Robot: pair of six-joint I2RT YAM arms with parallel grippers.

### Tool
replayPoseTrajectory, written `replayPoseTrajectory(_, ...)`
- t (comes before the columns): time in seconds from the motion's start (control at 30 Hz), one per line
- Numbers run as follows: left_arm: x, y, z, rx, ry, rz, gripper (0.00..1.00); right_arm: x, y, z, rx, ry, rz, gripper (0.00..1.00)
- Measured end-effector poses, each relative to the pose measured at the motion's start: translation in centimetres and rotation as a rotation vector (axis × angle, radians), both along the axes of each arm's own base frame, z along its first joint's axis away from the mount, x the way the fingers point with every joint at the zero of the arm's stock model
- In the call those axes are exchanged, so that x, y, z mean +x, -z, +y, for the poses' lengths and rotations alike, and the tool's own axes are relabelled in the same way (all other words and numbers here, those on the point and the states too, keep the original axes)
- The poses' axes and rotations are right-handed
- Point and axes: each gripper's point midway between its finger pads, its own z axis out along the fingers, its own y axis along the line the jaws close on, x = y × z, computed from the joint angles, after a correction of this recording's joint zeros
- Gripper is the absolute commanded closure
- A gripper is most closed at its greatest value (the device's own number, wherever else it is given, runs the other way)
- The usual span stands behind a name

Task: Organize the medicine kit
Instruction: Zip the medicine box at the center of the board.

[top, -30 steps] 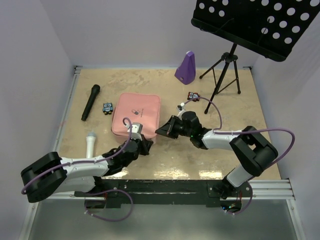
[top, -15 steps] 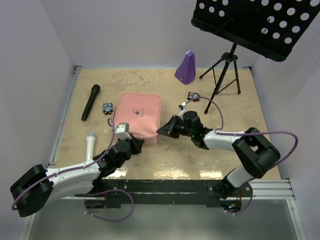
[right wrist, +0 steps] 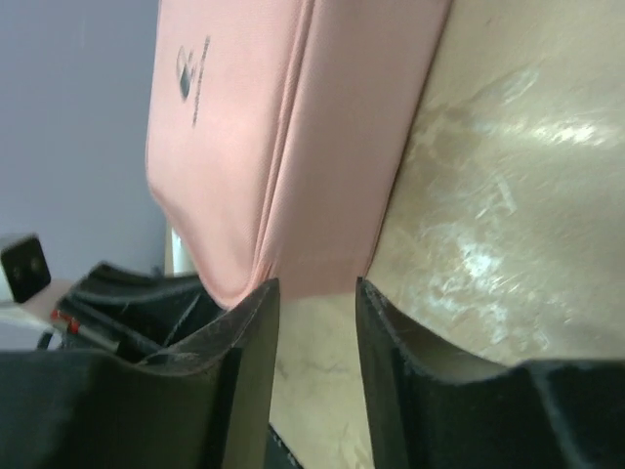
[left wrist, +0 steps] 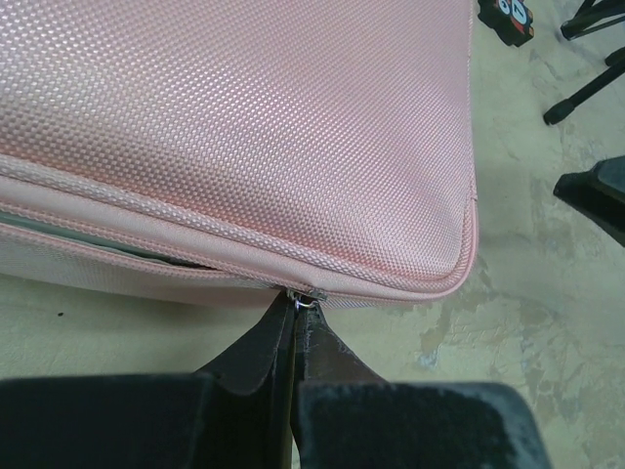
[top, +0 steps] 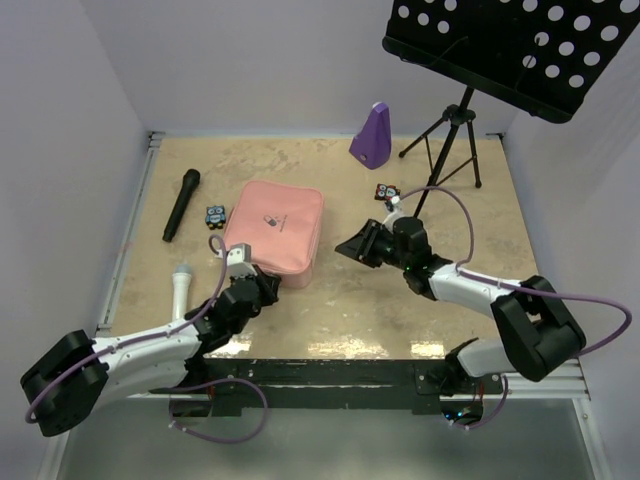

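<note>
The pink medicine kit (top: 275,235) lies flat in the middle of the table, lid down, its pill logo facing up. My left gripper (top: 262,291) is at the kit's near edge. In the left wrist view it (left wrist: 296,305) is shut on the small metal zip pull (left wrist: 306,297). To the left of the pull the zip gapes a little and shows pale lining (left wrist: 88,232). My right gripper (top: 353,246) is open and empty, just right of the kit and not touching it. In the right wrist view the kit's side (right wrist: 322,147) lies ahead of the open fingers (right wrist: 314,293).
A purple metronome (top: 371,135) stands at the back. A music stand on a tripod (top: 452,150) is at the back right. A black microphone (top: 181,204) and a white microphone (top: 180,288) lie at the left. Small owl toys (top: 215,215) (top: 387,192) flank the kit.
My left gripper has moved left along the kit's near edge, still shut. My right gripper has drawn back to the right, away from the kit's side.
</note>
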Motion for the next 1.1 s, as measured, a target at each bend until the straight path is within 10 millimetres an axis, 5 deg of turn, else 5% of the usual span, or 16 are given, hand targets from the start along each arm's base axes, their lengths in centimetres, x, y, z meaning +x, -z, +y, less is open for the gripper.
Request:
replayPoseTrajectory(0.13, 0.3, 0.2, -0.6, 0.026, 0.032, -0.014, 1.00, -2.4, -0.1, 2.4, 0.008, -0.121, -0.012, 0.34)
replayPoseTrajectory(0.37, 1.3, 0.0, -3.2, 0.059, 0.122, -0.029, 1.00, -5.7, 1.0, 5.5, 0.013, -0.254, 0.034, 0.32)
replayPoseTrajectory(0.87, 1.6, -0.1, -9.3, 0.085, 0.284, -0.034, 1.00, -3.2, 1.2, 4.7, 0.026, -0.066, 0.075, 0.34)
replayPoseTrajectory(1.0, 1.7, -0.2, -10.1, 0.089, 0.308, -0.041, 1.00, -2.1, 1.2, 4.2, 0.022, 0.002, 0.083, 0.39)
replayPoseTrajectory(1.1, 1.7, -0.2, -10.3, 0.089, 0.313, -0.044, 1.00, -1.8, 1.5, 4.0, 0.014, 0.032, 0.100, 0.52)
